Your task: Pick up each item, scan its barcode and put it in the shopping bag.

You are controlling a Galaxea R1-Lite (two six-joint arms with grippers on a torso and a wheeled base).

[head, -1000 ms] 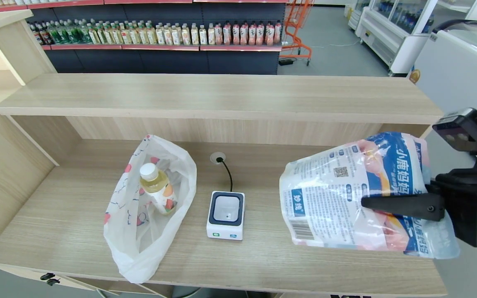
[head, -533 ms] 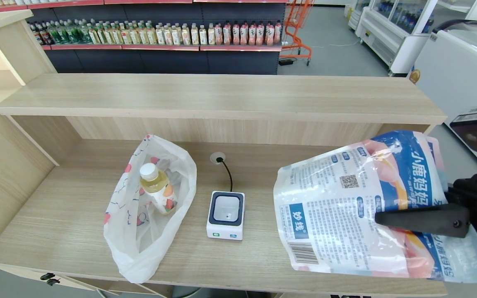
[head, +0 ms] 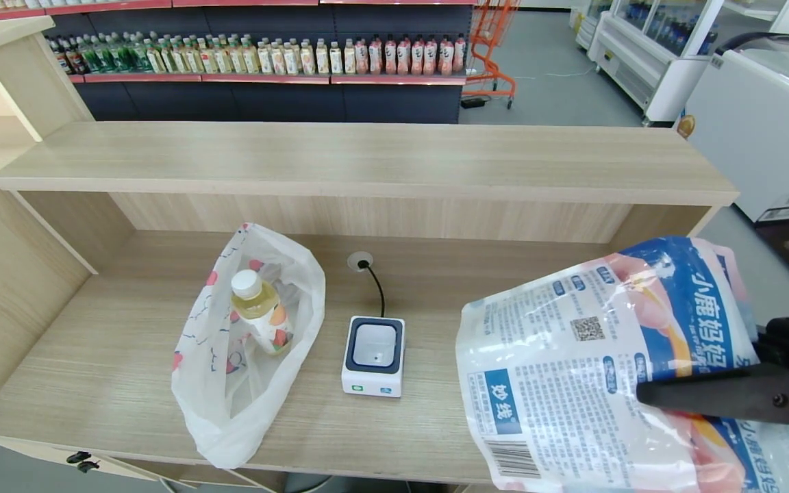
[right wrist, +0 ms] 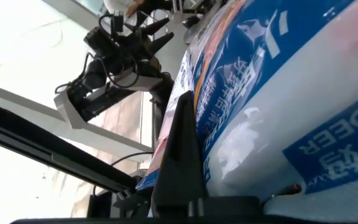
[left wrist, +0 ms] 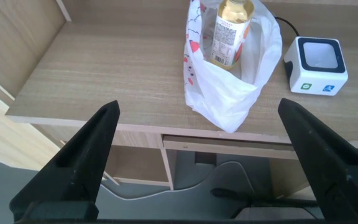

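Note:
A large blue, white and pink dental floss pouch (head: 600, 383) hangs over the counter's right front corner, its barcode (head: 511, 457) at its lower left. My right gripper (head: 723, 397) is shut on the pouch, one black finger (head: 716, 395) lying across its face; the right wrist view has the pouch (right wrist: 278, 112) pressed against a finger (right wrist: 182, 155). The white shopping bag (head: 244, 349) lies open at the counter's left with a yellow drink bottle (head: 261, 311) inside. The white barcode scanner (head: 374, 356) sits mid-counter. My left gripper (left wrist: 197, 162) hangs open above the counter's front edge, facing the bag (left wrist: 229, 74) and scanner (left wrist: 317, 65).
A raised wooden ledge (head: 367, 161) runs behind the counter (head: 127, 370), with a wooden side wall (head: 4, 274) at left. The scanner's cable (head: 375, 284) runs to a hole at the back. Store shelves of bottles (head: 264, 58) and freezers (head: 675, 48) stand beyond.
My right gripper has carried the pouch towards the counter's front right corner, closer to the head camera. The bag, bottle and scanner have stayed put.

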